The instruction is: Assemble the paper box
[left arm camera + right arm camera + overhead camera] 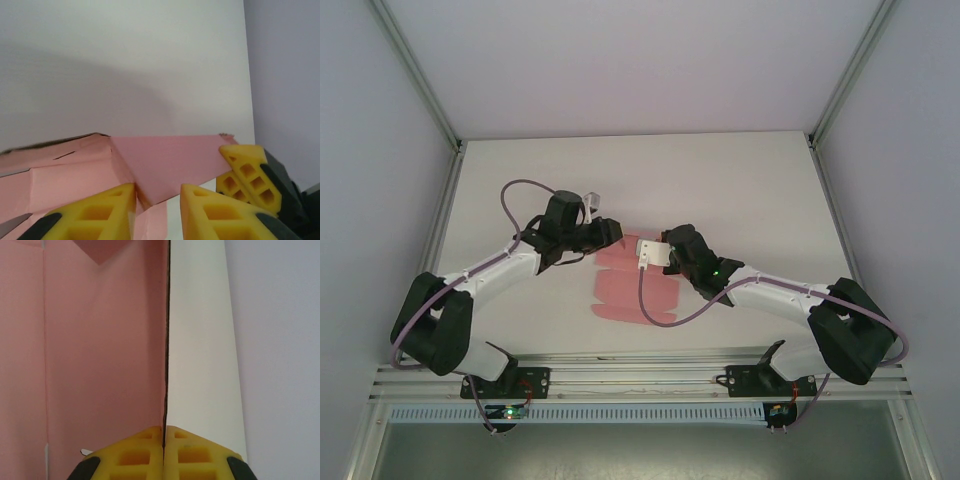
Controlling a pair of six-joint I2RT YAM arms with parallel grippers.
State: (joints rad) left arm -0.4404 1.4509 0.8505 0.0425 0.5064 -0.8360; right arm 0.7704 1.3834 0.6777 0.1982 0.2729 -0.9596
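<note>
Right claw [164, 431] is pressed together, pinching the thin edge of the pink paper box [100, 350]. Left claw [157, 195] stands slightly apart around a folded corner. Smooth, creased card lies mid-counter [740, 190].

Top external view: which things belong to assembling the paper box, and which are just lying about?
Belong: paper box; right arm, jaws shut on the card's edge; left arm, jaws either side of a flap.
Just there: table; purple cables; metal rail.
</note>
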